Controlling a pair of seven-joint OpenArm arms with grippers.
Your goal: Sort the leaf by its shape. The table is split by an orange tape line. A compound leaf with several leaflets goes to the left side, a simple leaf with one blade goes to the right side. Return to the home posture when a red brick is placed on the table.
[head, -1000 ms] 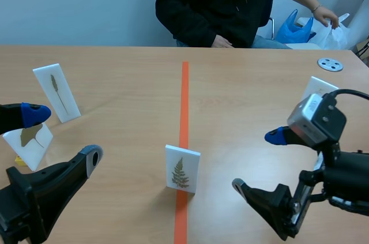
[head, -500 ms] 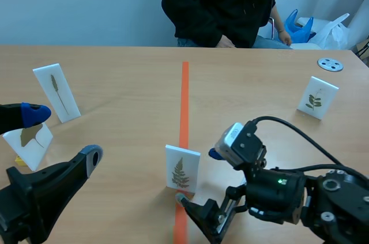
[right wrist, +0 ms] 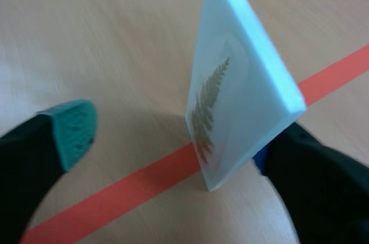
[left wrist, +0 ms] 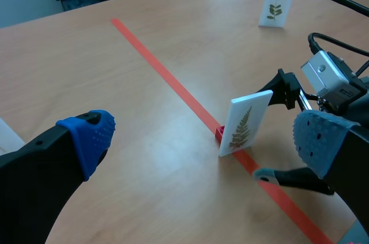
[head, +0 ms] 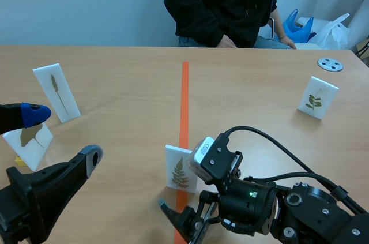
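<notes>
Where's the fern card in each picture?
Scene view: the fern card stands on the orange tape line, front middle.
Left wrist view: the card is ahead of the left gripper, on the tape.
Right wrist view: the card is inside the open right gripper, on the tape.
Shared landmark: the tape.

White fern card (head: 179,169) stands upright on orange tape line (head: 184,94).
</notes>
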